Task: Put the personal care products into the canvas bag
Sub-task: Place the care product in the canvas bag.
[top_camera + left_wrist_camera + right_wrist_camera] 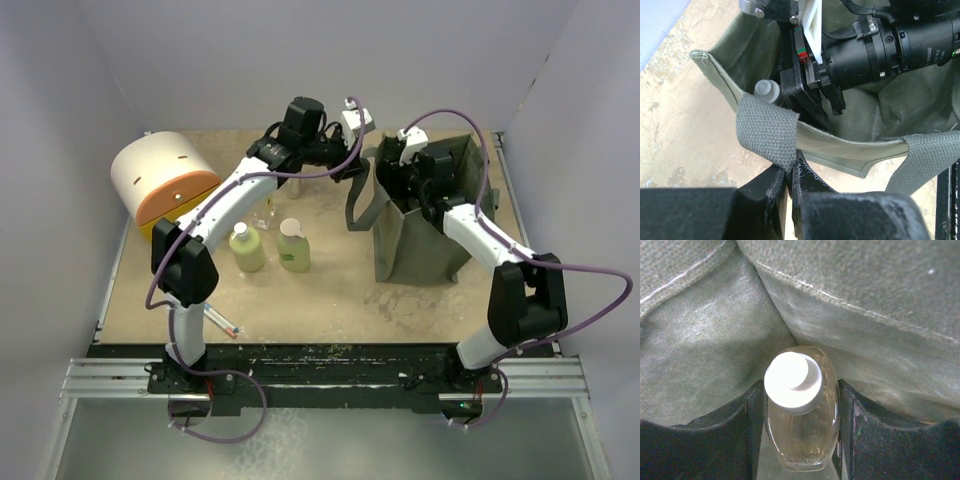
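The olive canvas bag (425,235) stands at the right of the table. Its strap handle (767,131) is pinched between the tips of my left gripper (790,170) at the bag's left rim (352,170). Inside the bag, my right gripper (801,386) is shut on a clear bottle with a white cap (801,425), with fabric on all sides. That cap (766,90) also peeks over the rim in the left wrist view. Two pale green bottles (247,247) (293,245) stand on the table to the left of the bag, and a clear bottle (267,215) stands behind them.
A white and orange domed box (160,180) sits at the far left. A thin pen-like stick (222,322) lies near the left arm's base. The right arm (890,45) fills much of the bag's mouth.
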Robot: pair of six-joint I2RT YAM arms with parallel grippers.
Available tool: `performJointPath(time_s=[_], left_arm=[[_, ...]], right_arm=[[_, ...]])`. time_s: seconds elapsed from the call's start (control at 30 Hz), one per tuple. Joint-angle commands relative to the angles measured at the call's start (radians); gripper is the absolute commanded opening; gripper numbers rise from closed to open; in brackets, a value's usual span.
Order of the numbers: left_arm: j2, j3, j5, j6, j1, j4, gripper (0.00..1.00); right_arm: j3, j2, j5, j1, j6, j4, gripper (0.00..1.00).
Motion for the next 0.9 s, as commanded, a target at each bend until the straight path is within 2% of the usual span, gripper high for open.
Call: performJointPath(time_s=[0.0, 0.13, 0.87], left_arm=[[-0.089, -0.018, 0.016, 0.014, -0.004, 0.067, 0.09], [-0.097, -0.03, 0.017, 0.013, -0.004, 0.069, 0.09], [-0.133, -0.089, 0.006, 0.015, -0.007, 0.09, 0.1]], right_arm=[[0.08, 0.0, -0.015, -0.003, -0.001, 0.042, 0.46], [0.098, 0.002, 0.005, -0.003, -0.006, 0.025, 0.52], [0.18, -0.025, 0.03, -0.004, -0.028, -0.049, 0.67]])
